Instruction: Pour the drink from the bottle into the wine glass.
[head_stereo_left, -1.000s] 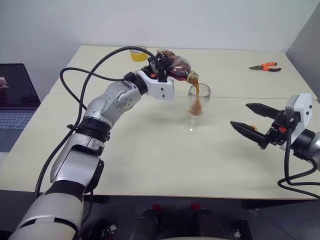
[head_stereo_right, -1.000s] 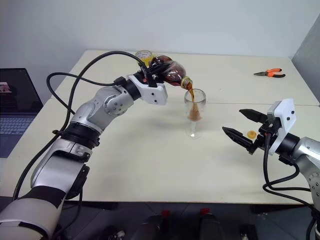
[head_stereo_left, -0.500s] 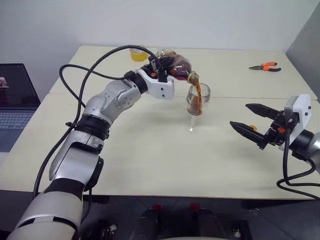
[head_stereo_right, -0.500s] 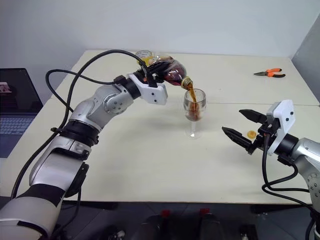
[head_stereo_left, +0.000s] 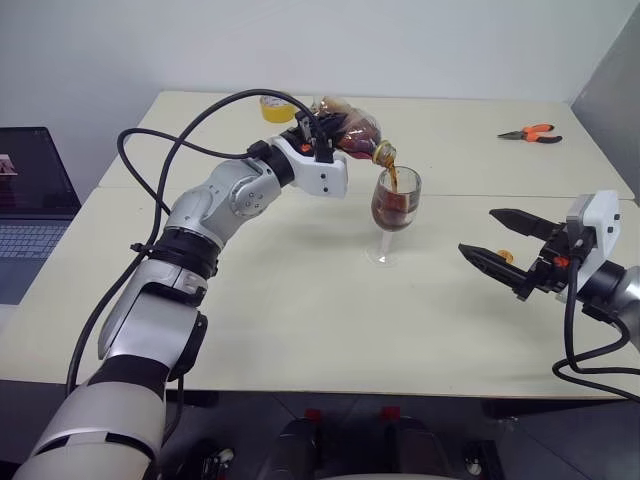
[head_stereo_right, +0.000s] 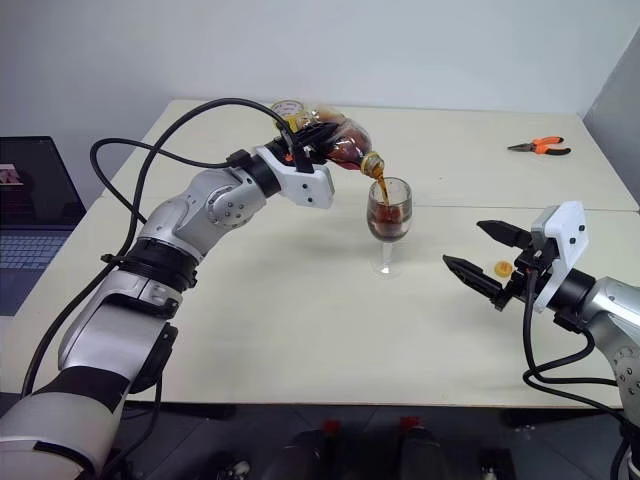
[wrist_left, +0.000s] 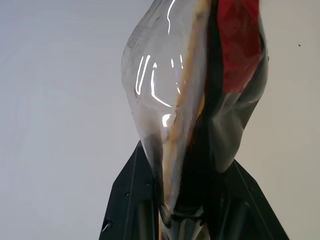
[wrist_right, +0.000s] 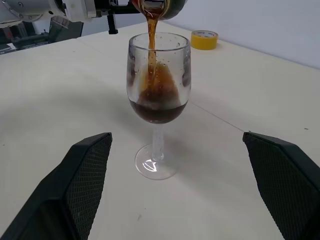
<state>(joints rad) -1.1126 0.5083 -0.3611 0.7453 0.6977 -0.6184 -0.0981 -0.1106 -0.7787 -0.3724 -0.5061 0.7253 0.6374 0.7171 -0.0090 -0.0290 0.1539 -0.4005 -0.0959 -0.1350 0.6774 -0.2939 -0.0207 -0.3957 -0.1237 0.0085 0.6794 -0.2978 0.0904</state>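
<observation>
My left gripper (head_stereo_left: 318, 128) is shut on the clear bottle (head_stereo_left: 355, 135), which is tipped mouth-down over the wine glass (head_stereo_left: 394, 205). A thin brown stream of the drink (wrist_right: 151, 35) runs from the bottle's mouth into the bowl. Dark drink (wrist_right: 157, 111) fills the lower part of the bowl. The glass stands upright on the table (head_stereo_left: 300, 300). In the left wrist view the bottle (wrist_left: 200, 85) sits between the black fingers (wrist_left: 130, 200), its red label showing. My right gripper (head_stereo_left: 478, 230) hovers open to the right of the glass, pointing at it and apart from it.
A yellow tape roll (head_stereo_left: 275, 106) lies at the back behind the bottle. Orange-handled pliers (head_stereo_left: 530, 132) lie at the far right. A laptop (head_stereo_left: 30, 200) sits off the table's left side. A small yellow piece (head_stereo_right: 503, 268) shows between the right fingers.
The drink's level in the glass has risen and the bottle holds less. Both arms have stayed in place.
</observation>
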